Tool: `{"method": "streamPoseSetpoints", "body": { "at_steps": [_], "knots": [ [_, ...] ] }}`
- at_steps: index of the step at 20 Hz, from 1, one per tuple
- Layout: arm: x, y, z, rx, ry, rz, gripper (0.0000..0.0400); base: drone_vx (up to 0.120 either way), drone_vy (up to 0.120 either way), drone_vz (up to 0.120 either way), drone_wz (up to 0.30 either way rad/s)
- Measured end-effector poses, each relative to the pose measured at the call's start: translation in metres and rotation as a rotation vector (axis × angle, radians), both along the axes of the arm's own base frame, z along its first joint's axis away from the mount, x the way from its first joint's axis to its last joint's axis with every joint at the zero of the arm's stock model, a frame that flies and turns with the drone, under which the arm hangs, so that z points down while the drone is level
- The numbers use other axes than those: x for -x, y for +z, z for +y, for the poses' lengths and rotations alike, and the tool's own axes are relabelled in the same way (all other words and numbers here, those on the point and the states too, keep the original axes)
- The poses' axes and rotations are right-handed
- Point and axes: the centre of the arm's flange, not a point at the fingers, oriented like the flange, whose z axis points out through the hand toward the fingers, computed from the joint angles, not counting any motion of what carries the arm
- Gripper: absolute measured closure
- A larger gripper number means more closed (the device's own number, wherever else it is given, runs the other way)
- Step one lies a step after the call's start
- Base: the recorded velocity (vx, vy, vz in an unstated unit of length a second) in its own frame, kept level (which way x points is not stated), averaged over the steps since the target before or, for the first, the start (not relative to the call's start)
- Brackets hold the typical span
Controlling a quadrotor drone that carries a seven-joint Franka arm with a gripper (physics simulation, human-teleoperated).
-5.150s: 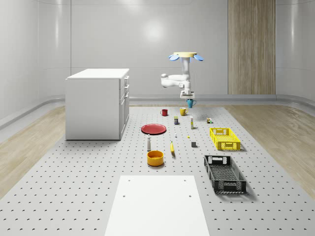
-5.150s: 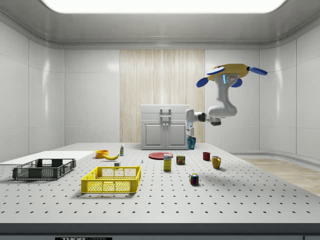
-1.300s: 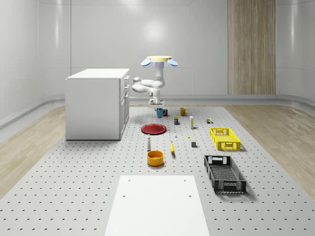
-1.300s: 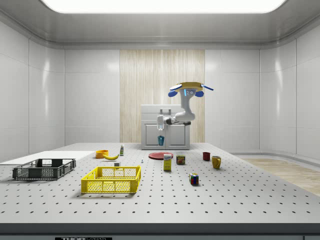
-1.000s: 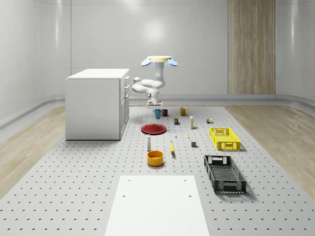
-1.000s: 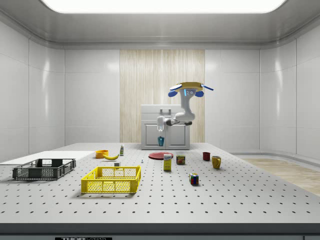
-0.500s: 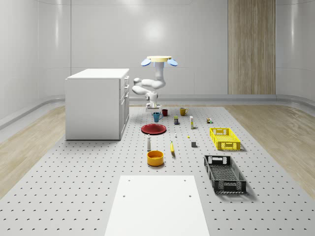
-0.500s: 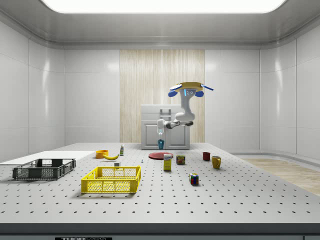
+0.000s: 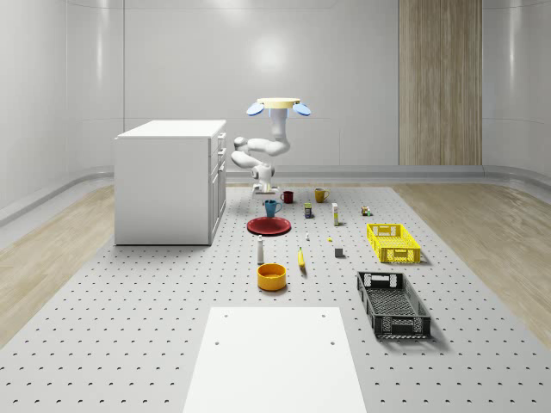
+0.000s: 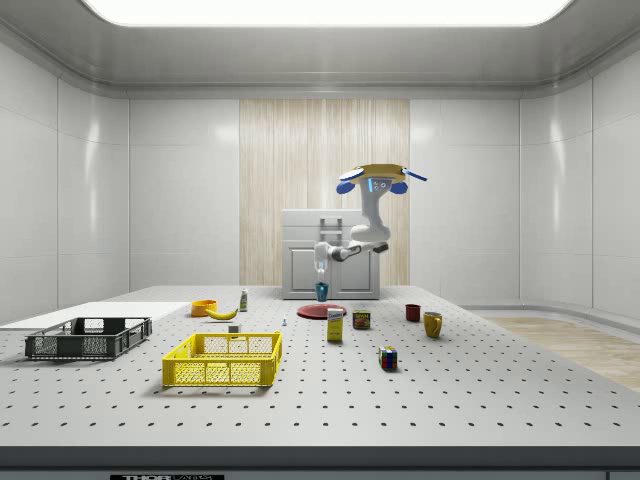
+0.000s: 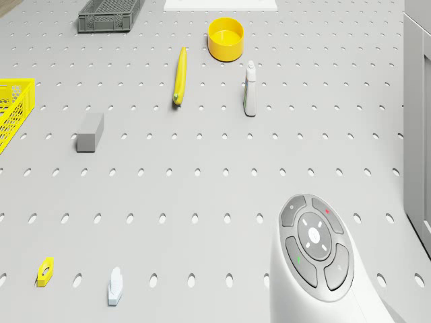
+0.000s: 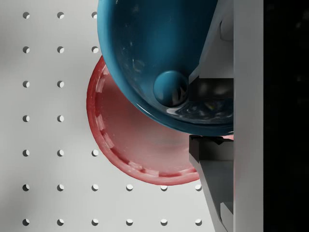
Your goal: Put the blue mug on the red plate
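Note:
The blue mug [image 9: 271, 207] hangs just above the red plate [image 9: 269, 225], slightly towards its far side. My gripper [image 9: 266, 190] is shut on the mug's rim from above. In the side view the mug [image 10: 322, 290] sits a short way over the plate [image 10: 322, 311] under the gripper [image 10: 321, 271]. In the wrist view the mug [image 12: 154, 58] overlaps the plate [image 12: 126, 145], and one finger [image 12: 215, 169] lies against its rim. The drone [image 9: 278, 105] hovers over the table behind the plate, beside the white cabinet [image 9: 170, 181].
A red mug [image 9: 287, 197] and a yellow mug [image 9: 320, 195] stand behind the plate. In front are a white bottle [image 9: 260, 250], an orange bowl [image 9: 271, 276] and a banana [image 9: 301, 258]. A yellow basket [image 9: 393, 243] and a black basket [image 9: 393, 304] lie to the whole-scene view's right.
The drone carried the mug from the whole-scene view's right to over the plate. In the last second the arm lowered the mug toward the plate while the drone held its place.

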Motion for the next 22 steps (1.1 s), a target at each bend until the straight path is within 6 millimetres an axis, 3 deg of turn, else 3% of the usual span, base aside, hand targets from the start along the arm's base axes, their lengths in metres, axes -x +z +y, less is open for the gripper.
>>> {"method": "streamPoseSetpoints", "body": {
  "at_steps": [12,13,15,17,22],
  "knots": [
    [0.000,0.040,0.003,0.000,0.000,0.000,0.0300,0.000,0.000,0.000,0.000],
    [0.000,0.042,0.003,0.000,0.000,0.000,0.0276,0.000,0.000,0.000,0.000],
    [0.000,0.046,0.003,0.000,0.000,0.000,0.0168,0.000,0.000,0.000,0.000],
    [0.000,0.047,0.003,0.000,0.000,0.000,0.0102,0.000,0.000,0.000,0.000],
    [0.000,0.037,0.003,0.000,0.000,0.000,0.0029,0.000,0.000,0.000,0.000]
  ]
}}
